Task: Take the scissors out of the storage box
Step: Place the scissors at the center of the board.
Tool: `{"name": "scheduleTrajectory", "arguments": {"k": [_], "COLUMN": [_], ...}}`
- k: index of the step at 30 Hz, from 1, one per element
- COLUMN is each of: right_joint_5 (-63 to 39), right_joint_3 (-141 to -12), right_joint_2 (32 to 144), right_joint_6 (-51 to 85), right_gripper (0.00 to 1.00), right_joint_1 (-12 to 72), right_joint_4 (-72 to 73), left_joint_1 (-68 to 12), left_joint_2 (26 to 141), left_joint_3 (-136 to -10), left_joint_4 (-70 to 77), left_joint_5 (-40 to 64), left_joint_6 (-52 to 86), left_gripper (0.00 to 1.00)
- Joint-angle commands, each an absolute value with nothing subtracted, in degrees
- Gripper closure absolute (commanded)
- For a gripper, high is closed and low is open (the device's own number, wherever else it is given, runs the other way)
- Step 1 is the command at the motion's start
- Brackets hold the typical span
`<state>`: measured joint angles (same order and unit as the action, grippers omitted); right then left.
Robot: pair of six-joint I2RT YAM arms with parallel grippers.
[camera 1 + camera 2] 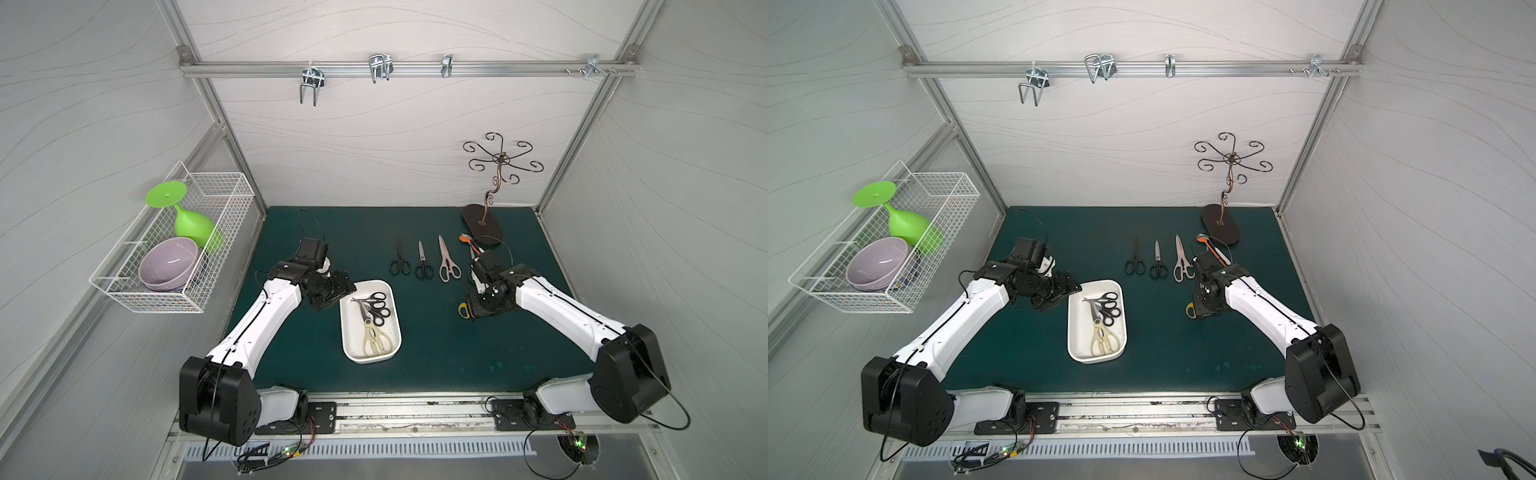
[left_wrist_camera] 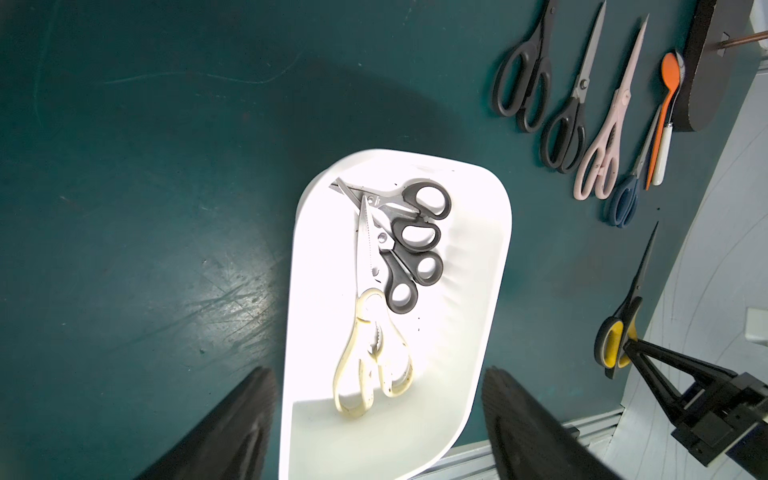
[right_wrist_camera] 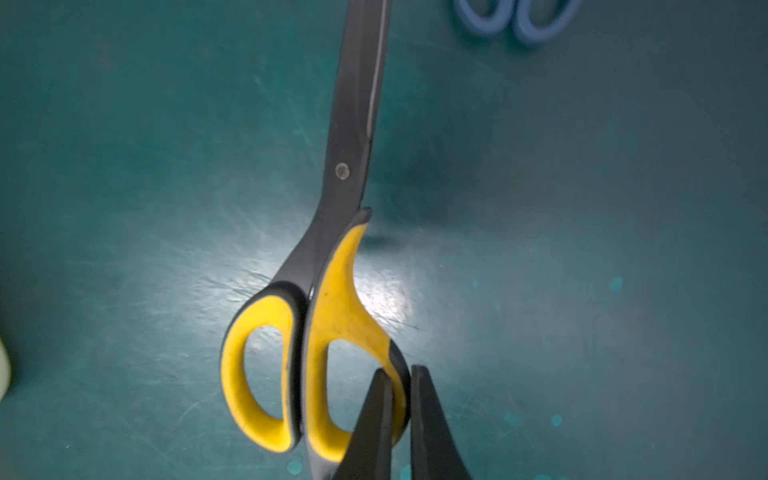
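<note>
The white storage box (image 1: 353,341) (image 1: 1079,341) (image 2: 374,436) lies mid-mat. Inside are two black-handled scissors (image 1: 377,309) (image 2: 415,245) and a cream-handled pair (image 1: 374,340) (image 2: 370,353). My left gripper (image 2: 380,374) (image 1: 338,293) hovers open over the box's left end, its fingers wide apart. My right gripper (image 3: 401,374) (image 1: 473,311) is shut on one handle loop of the yellow scissors (image 3: 328,316) (image 2: 615,340), low at the mat on the right. Laid out behind are two black pairs (image 1: 400,258) (image 1: 423,262), a pink pair (image 1: 446,259) and a blue pair (image 2: 623,203).
An orange spoon (image 2: 667,95) and a white-handled one (image 2: 663,153) lie by the dark oval base of a metal hook stand (image 1: 482,226) at the back right. A white wire basket (image 1: 124,286) on the left wall holds a green glass and a purple bowl.
</note>
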<state>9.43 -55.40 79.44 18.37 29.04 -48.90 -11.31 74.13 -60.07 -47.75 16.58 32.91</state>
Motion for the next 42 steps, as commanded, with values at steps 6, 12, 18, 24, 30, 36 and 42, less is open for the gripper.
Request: {"name": "scheduleTrajectory", "arguments": {"k": [6,12,18,24,30,36,42], "right_joint_5": [8.6,3.9,4.0,5.1,7.2,9.4,9.4], "right_joint_3": [-53.1,-53.5,-53.0,-53.9,-54.5,-54.5,-52.6], "right_joint_2": [80.2,81.6,82.9,86.3,89.6,91.4,92.3], "right_joint_6": [18.8,18.6,19.7,18.6,19.8,21.6,22.3], "right_gripper": [1.0,1.0,1.0,1.0,1.0,1.0,1.0], "right_joint_1": [25.8,24.3,24.3,24.3,24.3,24.3,24.3], "right_joint_4": [-50.1,-52.5,-52.3,-50.7,-51.6,-52.7,-50.8], "left_joint_1": [-11.5,-11.5,-11.5,-11.5,-11.5,-11.5,-11.5], "left_joint_2": [73.5,73.6,74.3,74.1,73.9,74.5,74.7], "left_joint_3": [-60.0,-60.2,-60.2,-60.1,-60.1,-61.2,-61.9], "left_joint_4": [-46.2,-46.4,-45.9,-45.9,-46.1,-46.1,-46.2], "left_joint_5": [16.0,15.7,16.4,16.5,16.6,17.1,17.1], "left_joint_6": [31.5,31.1,31.2,31.1,30.7,30.7,30.8], "left_gripper": [0.18,0.18,0.18,0.18,0.18,0.17,0.17]}}
